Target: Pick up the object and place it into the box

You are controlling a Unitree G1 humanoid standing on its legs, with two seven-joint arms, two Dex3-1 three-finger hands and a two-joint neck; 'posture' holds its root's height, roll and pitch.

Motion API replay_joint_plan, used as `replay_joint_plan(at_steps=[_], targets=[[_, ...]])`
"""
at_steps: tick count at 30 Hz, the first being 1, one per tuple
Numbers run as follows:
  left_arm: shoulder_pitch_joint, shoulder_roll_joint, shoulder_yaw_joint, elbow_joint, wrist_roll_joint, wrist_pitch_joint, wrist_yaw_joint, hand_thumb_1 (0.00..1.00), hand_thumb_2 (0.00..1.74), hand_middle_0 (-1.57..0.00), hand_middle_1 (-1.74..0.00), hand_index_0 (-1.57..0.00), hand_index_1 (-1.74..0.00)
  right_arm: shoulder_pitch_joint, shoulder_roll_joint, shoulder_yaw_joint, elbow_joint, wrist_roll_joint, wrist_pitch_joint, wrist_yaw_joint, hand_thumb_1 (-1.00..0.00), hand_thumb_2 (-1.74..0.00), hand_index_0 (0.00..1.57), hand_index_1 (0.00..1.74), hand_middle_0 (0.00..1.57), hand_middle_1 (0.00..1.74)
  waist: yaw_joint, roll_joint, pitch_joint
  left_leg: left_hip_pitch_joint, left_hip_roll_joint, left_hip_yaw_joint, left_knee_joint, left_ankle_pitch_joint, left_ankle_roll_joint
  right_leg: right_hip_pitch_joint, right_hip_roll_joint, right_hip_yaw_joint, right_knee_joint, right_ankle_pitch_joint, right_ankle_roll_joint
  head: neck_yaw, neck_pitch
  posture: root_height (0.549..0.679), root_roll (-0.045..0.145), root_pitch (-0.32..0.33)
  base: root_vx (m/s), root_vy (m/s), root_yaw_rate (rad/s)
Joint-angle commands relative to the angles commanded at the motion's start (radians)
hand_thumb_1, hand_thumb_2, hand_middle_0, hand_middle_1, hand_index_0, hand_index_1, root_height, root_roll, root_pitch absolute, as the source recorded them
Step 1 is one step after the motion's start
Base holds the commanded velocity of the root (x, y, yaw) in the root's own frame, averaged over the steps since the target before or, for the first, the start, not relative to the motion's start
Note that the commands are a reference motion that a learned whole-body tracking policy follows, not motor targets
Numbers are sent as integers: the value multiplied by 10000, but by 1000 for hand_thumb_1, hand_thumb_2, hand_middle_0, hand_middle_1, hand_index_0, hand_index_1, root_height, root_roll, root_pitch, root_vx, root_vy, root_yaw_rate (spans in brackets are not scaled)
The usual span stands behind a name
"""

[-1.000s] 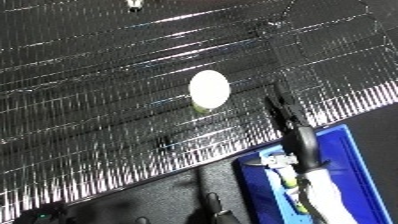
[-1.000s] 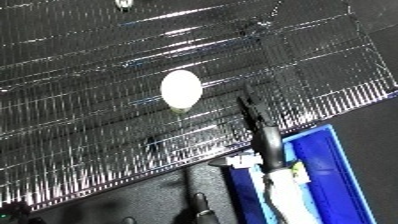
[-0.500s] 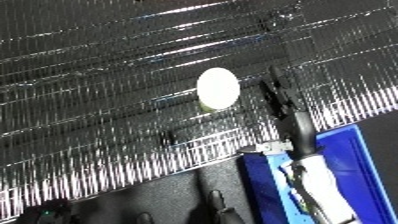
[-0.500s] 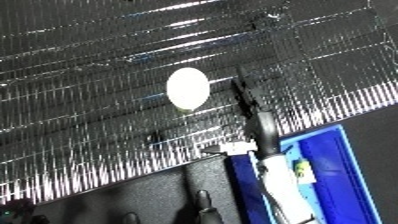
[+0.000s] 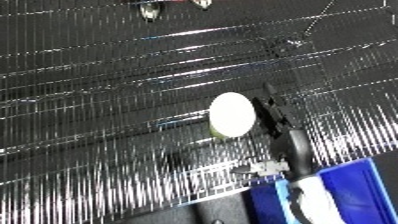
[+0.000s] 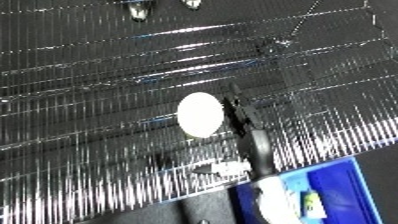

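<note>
The right hand (image 5: 274, 112) reaches up from the blue bin (image 5: 355, 192), straight fingers just beside the white oval object (image 5: 231, 114), holding nothing.

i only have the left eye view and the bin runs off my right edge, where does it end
Observer: In the right eye view the blue bin ends inside the picture. Its far right corner shows, with dark floor beyond it.
Operator: anything in it already
Observer: The right eye view shows a small pale yellow-green patch against the bin's blue, just right of the forearm. I cannot tell whether it lies in the bin or belongs to the arm.
</note>
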Motion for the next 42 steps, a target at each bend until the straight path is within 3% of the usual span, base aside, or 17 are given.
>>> replay_joint_plan(at_steps=[14, 17, 19, 21, 24, 26, 27, 28, 30, 36, 42], targets=[[-338, 217, -279, -284, -352, 86, 172, 1000, 1740, -1570, -1740, -1570, -1740, -1271, -327, 540, 1323, 27, -57, -174, 0, 0, 0, 0, 0, 0, 274, 229, 0, -528, -105, -34, 238, -41, 20, -471, -19, -125, 260, -109, -100, 562, 517, 618, 52, 148, -16, -5, 30], [-370, 243, -333, -325, -409, 101, 195, 1000, 1740, -1570, -1740, -1570, -1740, -1484, -380, 646, 1567, 7, 41, -245, -150, -261, 235, 261, 235, 261, 321, 259, 0, -605, -107, -40, 273, -43, 25, -536, -23, -149, 306, -128, -123, 634, 526, 617, 52, 152, -10, -3, 30], [-373, 248, -348, -337, -421, 98, 199, 1000, 1740, -1570, -1740, -1570, -1740, -1545, -399, 673, 1638, 8, 86, -264, -200, -348, 314, 348, 314, 348, 336, 267, 0, -622, -109, -43, 280, -42, 28, -552, -24, -155, 319, -135, -130, 652, 539, 617, 52, 153, -7, -2, 30], [-380, 263, -383, -361, -451, 63, 198, 1000, 1740, -1570, -1740, -1570, -1740, -1696, -447, 740, 1826, -15, 199, -415, -350, -609, 549, 609, 549, 609, 377, 291, 0, -653, -123, -60, 263, -31, 44, -589, -21, -175, 337, -151, -151, 698, 606, 617, 52, 157, -12, 0, 25], [-408, 271, -412, -380, -491, 23, 204, 1000, 1740, -1570, -1740, -1570, -1740, -1798, -467, 778, 1960, -45, 271, -644, -500, -870, 785, 870, 785, 870, 394, 309, 0, -676, -128, -68, 220, -7, 59, -626, -6, -190, 338, -155, -167, 749, 566, 616, 51, 161, -26, 6, 9], [-418, 272, -417, -385, -507, 16, 206, 1000, 1740, -1570, -1740, -1570, -1740, -1820, -472, 778, 1997, -45, 298, -700, -550, -957, 864, 957, 864, 957, 396, 312, 0, -685, -129, -68, 212, 0, 62, -637, 1, -192, 340, -155, -171, 759, 556, 616, 51, 162, -29, 6, 7], [-439, 259, -431, -394, -527, 13, 210, 1000, 1740, -1570, -1740, -1570, -1740, -1847, -472, 776, 2069, -54, 351, -773, -650, -1131, 1020, 1131, 1020, 1131, 399, 313, 0, -698, -131, -73, 202, 10, 68, -654, 11, -196, 347, -155, -177, 772, 533, 616, 51, 164, -27, 4, 5], [-439, 259, -431, -394, -527, 13, 210, 1000, 1740, -1570, -1740, -1570, -1740, -1847, -472, 776, 2069, -54, 351, -773, -650, -1131, 1020, 1131, 1020, 1131, 399, 313, 0, -698, -131, -73, 202, 10, 68, -654, 11, -196, 347, -155, -177, 772, 533, 616, 51, 164, -27, 4, 5], [-466, 238, -451, -409, -539, 20, 209, 1000, 1740, -1570, -1740, -1570, -1740, -1870, -474, 773, 2165, -72, 437, -829, -800, -1392, 1256, 1392, 1256, 1392, 404, 309, 0, -698, -133, -84, 170, 31, 75, -664, 19, -200, 341, -144, -176, 821, 501, 616, 50, 165, -28, 3, 5], [-502, 220, -435, -401, -569, -40, 177, 1000, 1740, -1570, -1740, -1570, -1740, -1856, -513, 770, 2248, -90, 503, -927, -800, -1392, 1256, 1392, 1256, 1392, 396, 280, 0, -579, -141, -96, -61, 118, 87, -575, 57, -207, 182, -93, -173, 867, 511, 618, 47, 165, -41, 4, -13], [-390, 197, -310, -355, -545, -182, 0, 1000, 1740, -1570, -1740, -1570, -1740, -1553, -563, 590, 1710, -273, 451, -1216, -800, -1392, 1256, 1392, 1256, 1392, 292, 154, 0, -66, -113, -111, -631, 299, 63, -118, 126, -192, -346, 62, -131, 952, 484, 626, 44, 154, -54, 4, -56]])
